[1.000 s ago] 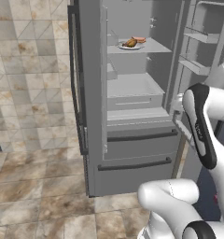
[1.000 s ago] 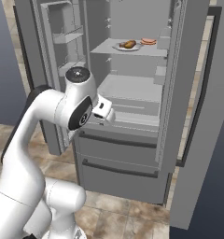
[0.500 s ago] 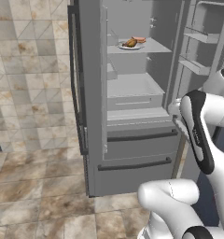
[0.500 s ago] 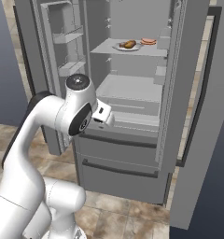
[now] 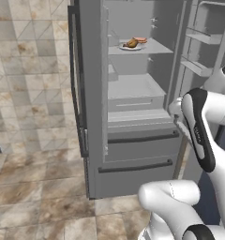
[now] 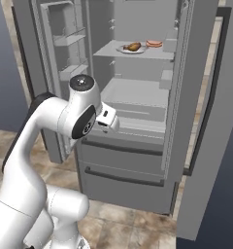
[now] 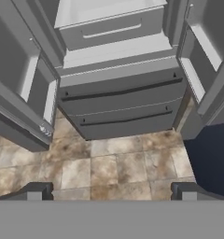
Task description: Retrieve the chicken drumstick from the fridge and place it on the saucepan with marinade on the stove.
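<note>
Gripper [image 7: 111, 189] wide open, holding nothing, aimed down at fridge [image 5: 133, 154] front & tiled floor [image 7: 109, 168]

Fingertips [image 7: 37, 190] sit at bottom of hand view, far apart, w/ floor tiles between them. Both fridge doors stand open; 2 lower drawers shut, dark handles across. Chicken drumstick [image 6: 133, 46] lies on white plate [image 6: 124, 49] on upper fridge shelf [image 6: 157, 52], w/ a reddish food item [image 6: 154, 43] just beside it on same shelf. Arm's wrist is out in front of fridge at about crisper drawer level, well below that shelf
</note>
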{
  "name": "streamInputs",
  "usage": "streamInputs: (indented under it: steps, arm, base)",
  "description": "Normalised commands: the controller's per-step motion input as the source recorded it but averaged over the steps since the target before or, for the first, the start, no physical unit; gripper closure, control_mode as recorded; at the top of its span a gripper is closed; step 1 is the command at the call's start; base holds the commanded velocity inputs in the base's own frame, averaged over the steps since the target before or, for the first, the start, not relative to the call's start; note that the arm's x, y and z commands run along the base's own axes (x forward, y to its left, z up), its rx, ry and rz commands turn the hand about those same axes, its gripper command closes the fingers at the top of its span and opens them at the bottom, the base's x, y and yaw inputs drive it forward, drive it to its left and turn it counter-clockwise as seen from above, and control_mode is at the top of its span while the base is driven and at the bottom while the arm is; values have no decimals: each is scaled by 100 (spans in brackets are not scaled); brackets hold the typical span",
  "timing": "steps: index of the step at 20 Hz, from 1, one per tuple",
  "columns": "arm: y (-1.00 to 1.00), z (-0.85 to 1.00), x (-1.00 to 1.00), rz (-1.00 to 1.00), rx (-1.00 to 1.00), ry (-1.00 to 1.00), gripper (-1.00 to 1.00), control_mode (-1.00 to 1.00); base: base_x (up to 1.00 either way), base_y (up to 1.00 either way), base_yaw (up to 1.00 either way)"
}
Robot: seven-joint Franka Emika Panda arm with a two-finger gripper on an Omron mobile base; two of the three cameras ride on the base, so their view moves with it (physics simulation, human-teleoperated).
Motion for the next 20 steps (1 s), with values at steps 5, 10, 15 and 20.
streamInputs:
  steps: [5,10,15,20]
  arm:
    - [0,0,0,0,0,0,-100,100]
    - [0,0,0,0,0,0,-100,100]
    - [0,0,0,0,0,0,-100,100]
    - [0,0,0,0,0,0,-100,100]
  base:
    - [38,-14,0]
    - [14,-40,0]
    - [23,-31,0]
    - [50,-5,0]
